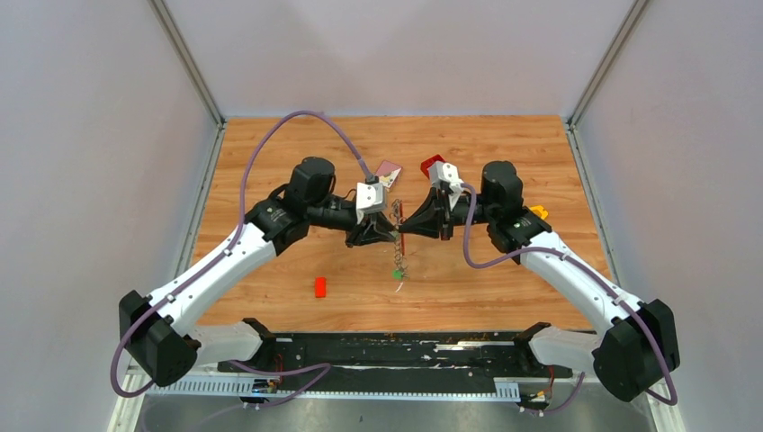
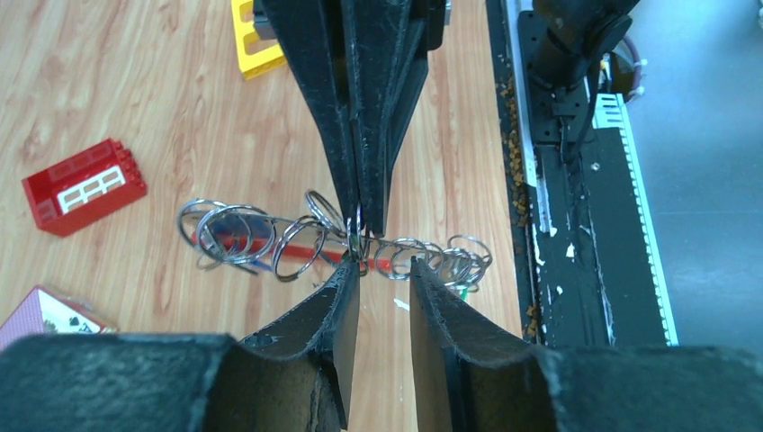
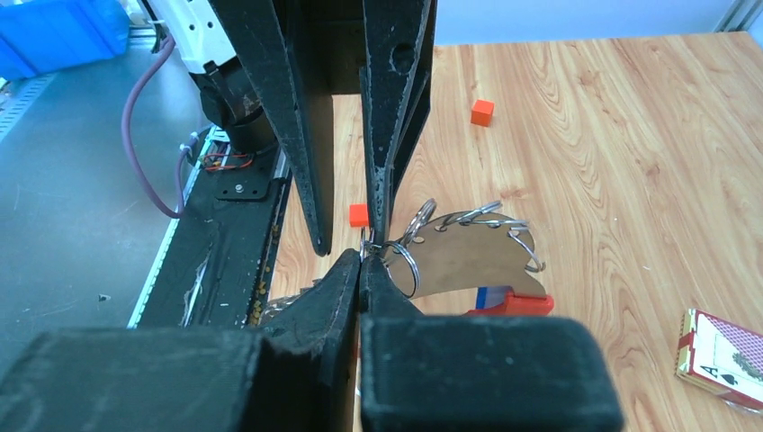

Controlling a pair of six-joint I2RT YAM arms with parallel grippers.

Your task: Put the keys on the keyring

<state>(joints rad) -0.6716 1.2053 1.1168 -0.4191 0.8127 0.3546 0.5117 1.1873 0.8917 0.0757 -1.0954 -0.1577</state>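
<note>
Grey keyring (image 1: 399,245) over bench (image 1: 270,180) centre, trailing toward near edge | right jaws clenched on one of its rings | left jaws released, parted just beside that ring | green key (image 1: 396,273) at its near end

Wooden table (image 1: 522,139) has a small red block (image 1: 319,286) near the front, a red tray (image 2: 83,186), card pack (image 3: 724,358) and yellow frame (image 2: 247,40) further back, plus an orange cube (image 3: 482,112).

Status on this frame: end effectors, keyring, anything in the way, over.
Right end effector shut on the keyring. Left end effector open, tips at the same ring. Nothing blocking seen.
</note>
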